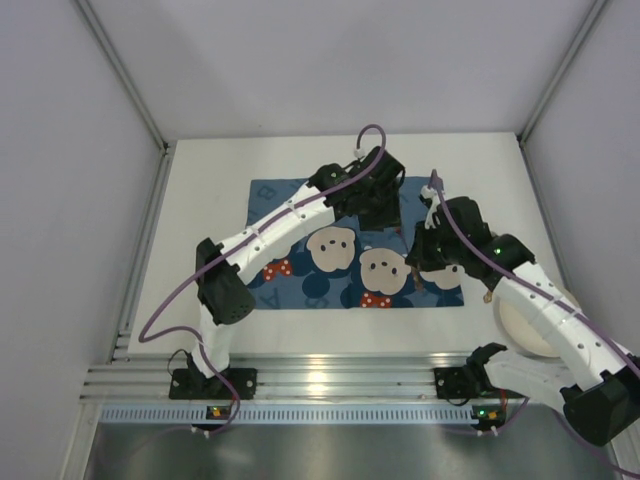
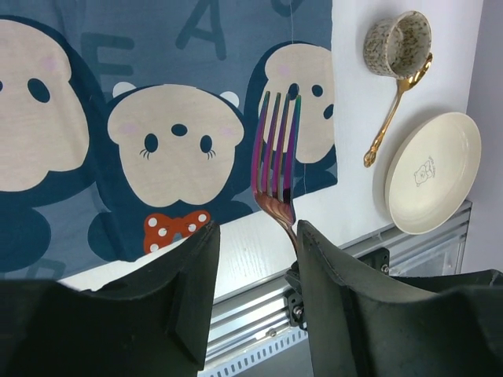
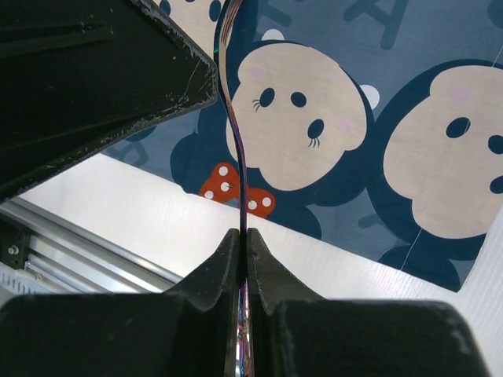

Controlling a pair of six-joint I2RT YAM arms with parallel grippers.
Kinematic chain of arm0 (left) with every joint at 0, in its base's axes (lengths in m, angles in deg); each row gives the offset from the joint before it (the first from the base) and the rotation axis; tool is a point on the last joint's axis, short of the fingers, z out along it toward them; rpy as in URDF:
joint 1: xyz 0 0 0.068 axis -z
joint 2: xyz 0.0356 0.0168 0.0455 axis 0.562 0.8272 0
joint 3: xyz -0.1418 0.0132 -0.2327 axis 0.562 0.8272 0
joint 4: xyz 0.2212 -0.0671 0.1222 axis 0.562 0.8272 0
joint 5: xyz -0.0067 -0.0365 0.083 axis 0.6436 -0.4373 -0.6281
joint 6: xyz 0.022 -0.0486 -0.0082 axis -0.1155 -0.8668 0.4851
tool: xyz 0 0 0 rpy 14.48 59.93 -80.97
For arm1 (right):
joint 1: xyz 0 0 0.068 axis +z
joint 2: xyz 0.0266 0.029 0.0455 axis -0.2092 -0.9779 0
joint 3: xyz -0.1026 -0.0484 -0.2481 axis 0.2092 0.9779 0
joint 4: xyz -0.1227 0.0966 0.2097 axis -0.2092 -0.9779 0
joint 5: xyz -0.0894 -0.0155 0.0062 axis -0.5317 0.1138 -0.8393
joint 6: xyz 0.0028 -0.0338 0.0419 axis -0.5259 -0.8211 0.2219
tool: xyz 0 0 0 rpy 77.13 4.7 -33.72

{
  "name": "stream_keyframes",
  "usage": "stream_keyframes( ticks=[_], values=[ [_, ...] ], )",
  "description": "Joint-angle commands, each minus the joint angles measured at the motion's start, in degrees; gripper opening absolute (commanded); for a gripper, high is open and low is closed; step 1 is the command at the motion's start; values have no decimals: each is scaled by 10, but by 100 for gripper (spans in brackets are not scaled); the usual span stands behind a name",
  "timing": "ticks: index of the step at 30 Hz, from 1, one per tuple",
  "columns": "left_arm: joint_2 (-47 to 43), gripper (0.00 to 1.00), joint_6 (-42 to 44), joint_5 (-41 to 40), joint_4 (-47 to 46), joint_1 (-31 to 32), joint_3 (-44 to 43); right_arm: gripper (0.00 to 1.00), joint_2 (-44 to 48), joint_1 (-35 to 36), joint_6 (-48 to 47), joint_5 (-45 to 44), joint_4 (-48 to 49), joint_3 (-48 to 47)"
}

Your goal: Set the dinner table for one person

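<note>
Dinner table (image 3: 141,212) lies below right jaws pinching fork (image 2: 275,203).

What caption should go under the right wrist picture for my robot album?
Right end effector pinches a shiny fork by its thin handle over the cartoon-bear placemat.

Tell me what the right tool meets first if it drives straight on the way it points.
Probably the blue cartoon placemat, touched first by the fork that the right tool clamps, sticking out ahead. The left tool sits close alongside; depth there is unclear.
</note>
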Motion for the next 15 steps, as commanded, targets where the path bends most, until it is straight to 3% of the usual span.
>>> stream_keyframes(
  ticks=[1, 15],
  values=[
    [-22, 49, -4, -16, -9, 2, -8, 0, -5, 15, -2, -11, -2, -27],
    [27, 40, -2, -10, -35, 4, -34, 0, -5, 28, 1, -3, -1, -31]
  ],
)
